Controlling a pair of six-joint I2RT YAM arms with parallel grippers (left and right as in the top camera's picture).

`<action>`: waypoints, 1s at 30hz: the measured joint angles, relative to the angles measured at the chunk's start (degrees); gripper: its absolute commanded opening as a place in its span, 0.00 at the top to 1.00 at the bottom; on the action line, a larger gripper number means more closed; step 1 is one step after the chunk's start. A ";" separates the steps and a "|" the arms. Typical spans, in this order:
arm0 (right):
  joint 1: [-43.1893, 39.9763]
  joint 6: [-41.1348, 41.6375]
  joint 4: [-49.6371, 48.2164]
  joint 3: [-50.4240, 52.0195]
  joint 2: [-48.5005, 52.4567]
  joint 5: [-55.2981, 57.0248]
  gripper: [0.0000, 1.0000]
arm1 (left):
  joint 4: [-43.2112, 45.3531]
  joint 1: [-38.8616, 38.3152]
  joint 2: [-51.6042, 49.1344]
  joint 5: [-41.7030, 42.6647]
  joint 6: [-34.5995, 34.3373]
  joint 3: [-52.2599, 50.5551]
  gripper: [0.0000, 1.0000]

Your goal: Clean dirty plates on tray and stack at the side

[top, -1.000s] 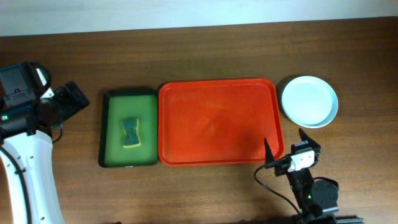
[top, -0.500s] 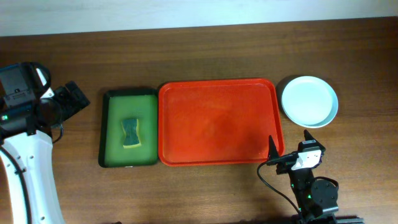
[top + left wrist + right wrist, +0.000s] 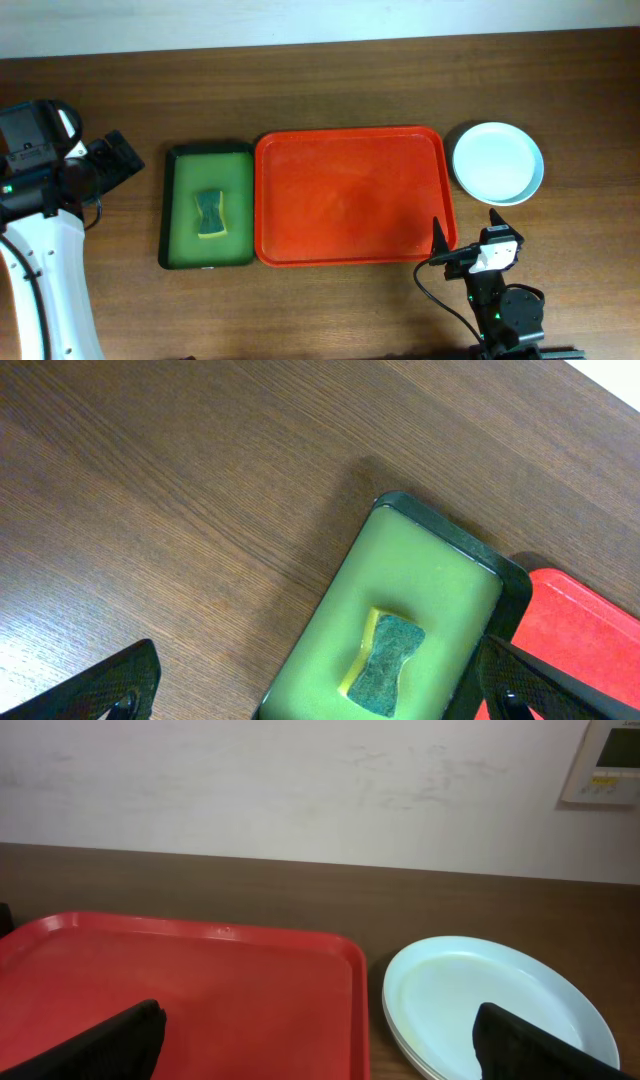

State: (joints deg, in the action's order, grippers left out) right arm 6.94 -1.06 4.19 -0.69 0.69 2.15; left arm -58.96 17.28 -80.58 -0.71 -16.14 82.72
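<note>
Sitting bare mid-frame, the red tray [image 3: 350,195] holds nothing. The plates [image 3: 498,162] are stacked just right of it, looking clean. The right gripper [image 3: 320,1040] has shifted sideways a bit, wide and empty; the left gripper [image 3: 315,680] is wide too. Job looks done.

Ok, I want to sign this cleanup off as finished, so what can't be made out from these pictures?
Plates in the stack: overhead shows only the top plate; in the right wrist view the rims blur together and the lower edge cuts them.
Lower plates' faces: covered by the top plate in both views.
Sponge underside: it lies flat in the green tray.
</note>
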 measured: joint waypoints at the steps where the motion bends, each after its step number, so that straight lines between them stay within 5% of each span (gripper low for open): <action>1: 0.00 0.00 0.00 0.00 0.00 0.00 0.01 | 0.00 0.00 0.00 0.00 0.00 0.00 0.01; 11: 0.00 0.02 -0.04 0.00 -0.04 0.04 0.02 | -0.39 -9.66 28.28 -0.20 -0.02 0.00 0.01; 17: 0.00 0.04 -0.07 0.00 -0.07 0.22 0.02 | -7.74 -10.49 33.57 -1.11 0.00 -0.24 0.01; 22: 0.00 0.02 -0.07 0.00 -0.07 0.44 0.02 | -8.59 -13.94 43.19 -1.73 0.00 -12.48 0.01; 24: 0.00 0.02 -0.07 0.00 -0.04 0.44 0.02 | -3.82 -14.27 47.76 -2.25 -0.02 -19.67 0.01; 30: 0.00 0.20 -0.09 0.00 -0.07 0.44 0.02 | 29.09 -15.98 63.89 -2.10 -0.24 -39.98 0.01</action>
State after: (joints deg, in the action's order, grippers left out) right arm 6.94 -0.86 4.10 -0.69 0.62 2.59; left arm -29.87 1.30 -16.69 -2.81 -16.38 42.74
